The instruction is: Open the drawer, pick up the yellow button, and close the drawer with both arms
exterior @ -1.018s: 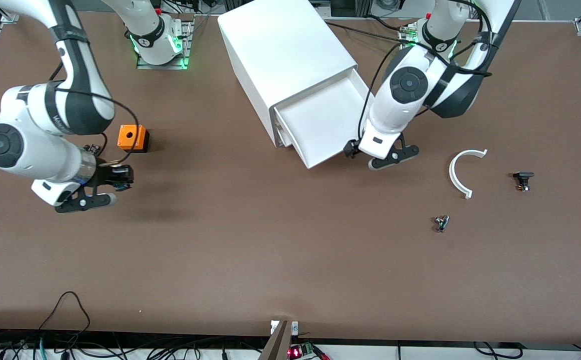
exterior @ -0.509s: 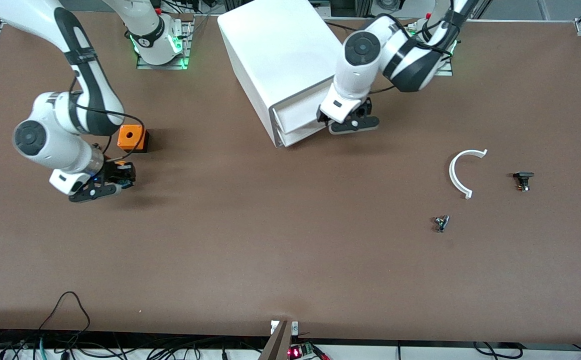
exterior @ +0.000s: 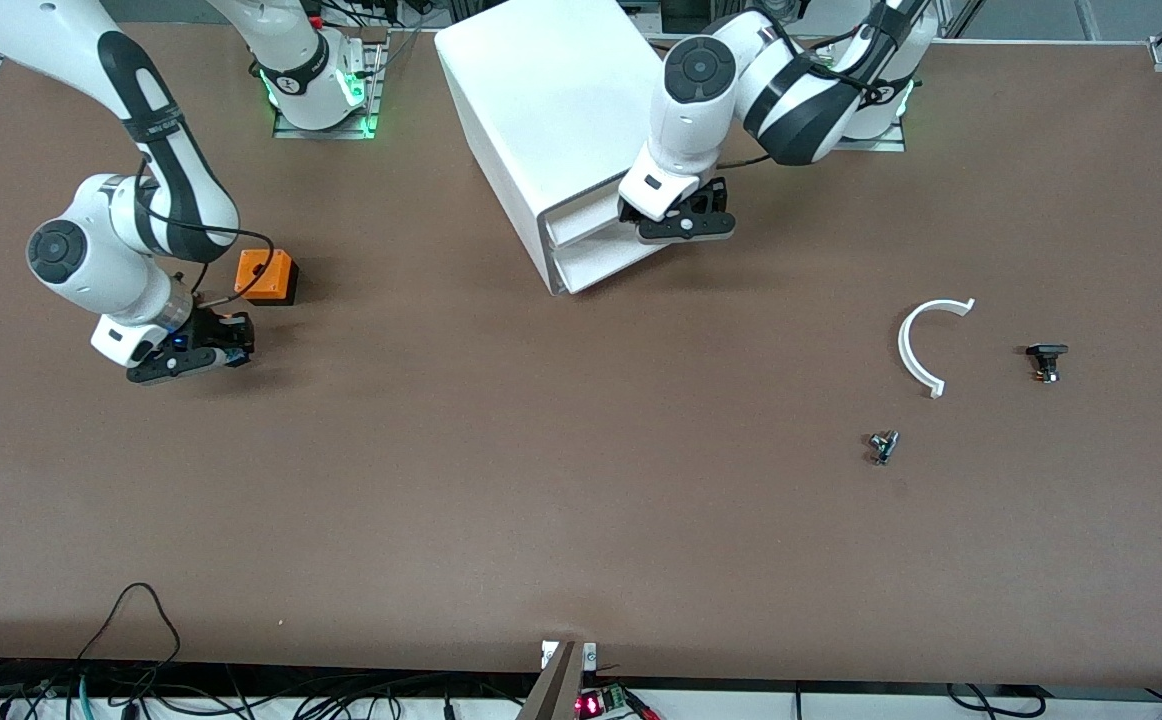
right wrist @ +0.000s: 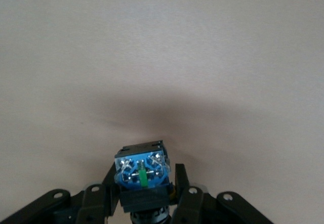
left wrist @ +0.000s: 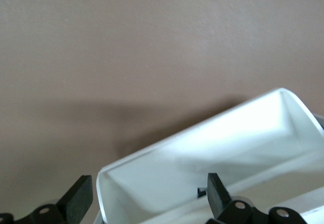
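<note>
The drawer (exterior: 596, 228), the top one of the white cabinet (exterior: 561, 90), sticks out only a little. My left gripper (exterior: 679, 218) is at the drawer's front, open; in the left wrist view its fingers (left wrist: 218, 199) straddle the drawer's white hollow (left wrist: 217, 148), gripper (left wrist: 147, 201). My right gripper (exterior: 209, 345) hangs low over the table beside the orange cube, toward the right arm's end. It is shut on the button (right wrist: 142, 171), whose blue and black body shows between the right gripper's (right wrist: 144, 183) fingers. The orange cap is hidden.
An orange cube with a hole (exterior: 266, 277) sits by the right gripper. Toward the left arm's end lie a white curved piece (exterior: 926, 345), a small black part (exterior: 1046, 360) and a small metal part (exterior: 882, 446). One more drawer sits below the top one.
The left gripper has pushed the wide-open drawer nearly all the way into the cabinet. The right arm has carried the button lower and closer to the orange cube.
</note>
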`<state>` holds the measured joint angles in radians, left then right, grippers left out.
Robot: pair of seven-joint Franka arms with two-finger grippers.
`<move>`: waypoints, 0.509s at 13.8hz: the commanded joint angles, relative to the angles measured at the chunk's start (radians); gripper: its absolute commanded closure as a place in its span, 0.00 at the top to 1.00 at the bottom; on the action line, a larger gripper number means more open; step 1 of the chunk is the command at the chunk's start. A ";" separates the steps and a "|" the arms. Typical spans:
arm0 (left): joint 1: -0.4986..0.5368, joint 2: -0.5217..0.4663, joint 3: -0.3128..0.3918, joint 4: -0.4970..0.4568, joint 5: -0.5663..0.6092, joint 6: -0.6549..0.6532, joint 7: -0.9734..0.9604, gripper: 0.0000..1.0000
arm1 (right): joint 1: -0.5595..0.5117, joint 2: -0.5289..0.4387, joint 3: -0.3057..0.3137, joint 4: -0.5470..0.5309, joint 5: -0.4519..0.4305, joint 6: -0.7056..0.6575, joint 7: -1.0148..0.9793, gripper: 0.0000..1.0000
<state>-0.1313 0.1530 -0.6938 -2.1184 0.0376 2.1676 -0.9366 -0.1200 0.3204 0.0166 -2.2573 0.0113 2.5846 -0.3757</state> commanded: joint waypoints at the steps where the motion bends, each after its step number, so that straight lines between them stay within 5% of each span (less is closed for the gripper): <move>1: 0.034 -0.032 -0.012 -0.012 0.001 0.012 0.010 1.00 | -0.015 0.012 0.020 -0.027 -0.002 0.071 -0.017 0.41; 2: 0.057 -0.033 0.023 -0.002 0.007 0.012 0.012 1.00 | -0.013 0.014 0.022 -0.025 -0.001 0.065 -0.002 0.63; 3: 0.064 -0.036 0.078 0.029 0.008 0.012 0.028 1.00 | -0.013 0.006 0.026 -0.021 0.005 0.046 0.017 1.00; 7: 0.064 -0.088 0.354 0.112 -0.007 -0.014 0.313 1.00 | -0.012 -0.052 0.088 0.071 0.007 -0.203 0.202 1.00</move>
<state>-0.0662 0.1103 -0.4348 -2.0423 0.0389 2.1868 -0.7485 -0.1222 0.3160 0.0669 -2.2301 0.0125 2.5001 -0.2464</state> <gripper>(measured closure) 0.000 0.075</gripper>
